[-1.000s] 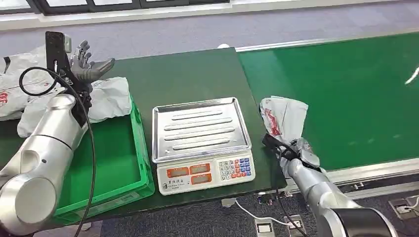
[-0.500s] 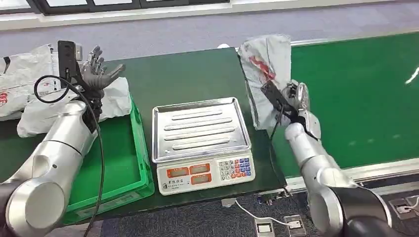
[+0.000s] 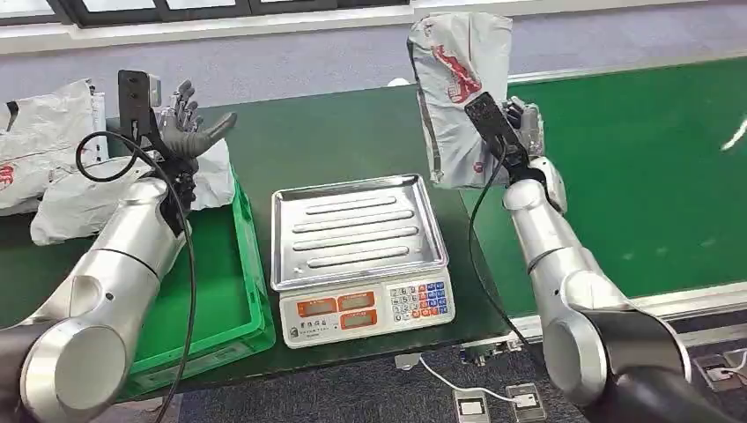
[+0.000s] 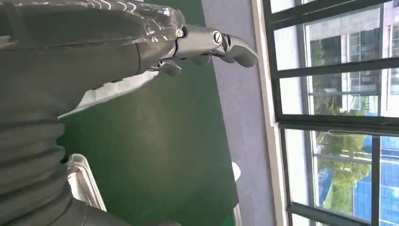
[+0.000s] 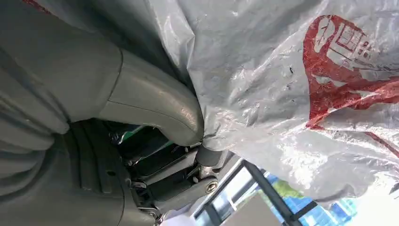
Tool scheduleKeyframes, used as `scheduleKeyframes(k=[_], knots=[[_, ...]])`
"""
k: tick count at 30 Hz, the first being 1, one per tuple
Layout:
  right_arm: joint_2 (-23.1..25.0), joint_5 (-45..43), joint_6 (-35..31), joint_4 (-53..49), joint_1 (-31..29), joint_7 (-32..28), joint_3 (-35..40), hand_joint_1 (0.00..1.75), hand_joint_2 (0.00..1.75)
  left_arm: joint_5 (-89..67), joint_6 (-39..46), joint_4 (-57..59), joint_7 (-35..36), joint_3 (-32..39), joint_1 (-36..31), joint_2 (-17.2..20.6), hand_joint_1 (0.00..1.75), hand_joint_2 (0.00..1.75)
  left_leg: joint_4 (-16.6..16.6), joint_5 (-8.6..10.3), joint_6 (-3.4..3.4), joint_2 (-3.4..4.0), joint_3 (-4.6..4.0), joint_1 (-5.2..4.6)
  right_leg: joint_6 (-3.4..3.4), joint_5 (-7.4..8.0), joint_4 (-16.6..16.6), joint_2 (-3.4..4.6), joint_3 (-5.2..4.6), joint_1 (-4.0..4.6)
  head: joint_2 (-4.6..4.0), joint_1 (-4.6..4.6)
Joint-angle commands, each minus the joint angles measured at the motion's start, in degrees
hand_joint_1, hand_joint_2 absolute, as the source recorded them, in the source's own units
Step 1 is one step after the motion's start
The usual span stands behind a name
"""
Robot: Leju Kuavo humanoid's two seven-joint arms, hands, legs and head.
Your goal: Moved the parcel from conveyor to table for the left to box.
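My right hand (image 3: pixel 518 123) grips a grey plastic parcel (image 3: pixel 458 88) with red print and holds it high, above the right end of the scale and the edge of the green conveyor (image 3: pixel 634 167). Up close, the thumb (image 5: pixel 155 108) presses into the crinkled parcel (image 5: pixel 291 84). My left hand (image 3: pixel 187 130) hovers open with fingers spread over the far corner of the green crate (image 3: pixel 220 291), above a grey parcel (image 3: pixel 198 181) lying there. From the wrist, that left hand (image 4: pixel 207 42) holds nothing over the dark table.
A silver weighing scale (image 3: pixel 357 251) with a keypad stands mid-table between crate and conveyor. More grey parcels (image 3: pixel 40 150) are piled at the far left. Cables run under the table's front edge.
My right hand has lifted the parcel from the conveyor's near edge up and toward the table. My left hand has drifted slightly right.
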Motion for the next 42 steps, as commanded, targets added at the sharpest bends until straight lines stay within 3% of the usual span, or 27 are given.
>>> scheduleKeyframes(k=[1,6,10,19,24,27,42], knots=[[1.79,-0.34,0.58,5.14,-3.20,-0.13,0.06,1.75,1.75,-0.09,-0.28,3.06,0.43,-2.21,-2.59,-0.40,0.00,1.75,0.02,-0.07,-0.01,0.02,0.10,0.04,-0.04,-0.05,-0.02,0.07,0.11,0.04,0.00,0.00],[2.91,-0.93,3.92,5.82,-2.71,0.46,1.40,1.75,1.75,-0.05,-0.42,3.00,0.31,-2.40,-2.45,-1.20,0.00,1.75,0.02,-0.06,0.00,0.05,0.08,0.02,-0.02,-0.03,0.00,0.09,0.07,0.02,0.00,0.00],[7.00,-2.52,10.76,8.24,-3.23,0.87,3.15,1.75,1.75,0.65,-0.56,3.09,-0.13,-2.35,-3.37,-3.86,0.00,1.75,0.02,-0.07,-0.01,0.03,0.12,0.08,-0.04,-0.03,-0.04,0.08,0.13,0.08,0.00,0.00],[14.13,-2.36,21.13,10.71,-4.32,-0.05,9.60,1.75,1.75,1.19,-1.12,3.52,-0.02,-3.09,-4.18,-4.98,0.00,1.75,0.04,-0.12,-0.03,0.17,0.15,0.08,-0.07,-0.06,0.01,0.26,0.09,0.12,0.00,0.00],[14.88,-2.49,21.87,10.65,-4.13,-0.51,10.35,1.75,1.75,1.29,-1.13,3.63,0.00,-3.16,-4.26,-4.89,0.00,1.75,0.02,-0.07,-0.02,0.11,0.06,0.04,-0.04,-0.04,0.02,0.17,0.01,0.09,0.00,0.00],[17.95,-2.55,21.74,10.07,-3.83,0.27,12.72,1.75,1.75,1.37,-1.22,4.12,0.49,-3.57,-4.43,-4.91,0.00,1.75,0.00,-0.12,-0.03,0.22,0.19,0.07,-0.06,-0.05,0.01,0.32,0.11,0.15,0.00,0.00],[17.48,-3.22,21.81,9.88,-3.82,0.35,13.30,1.75,1.75,1.38,-1.15,4.11,0.63,-3.82,-4.40,-5.13,0.00,1.75,0.02,-0.07,-0.03,0.00,0.14,0.07,-0.06,-0.08,0.02,0.06,0.14,0.06,0.00,0.00]])
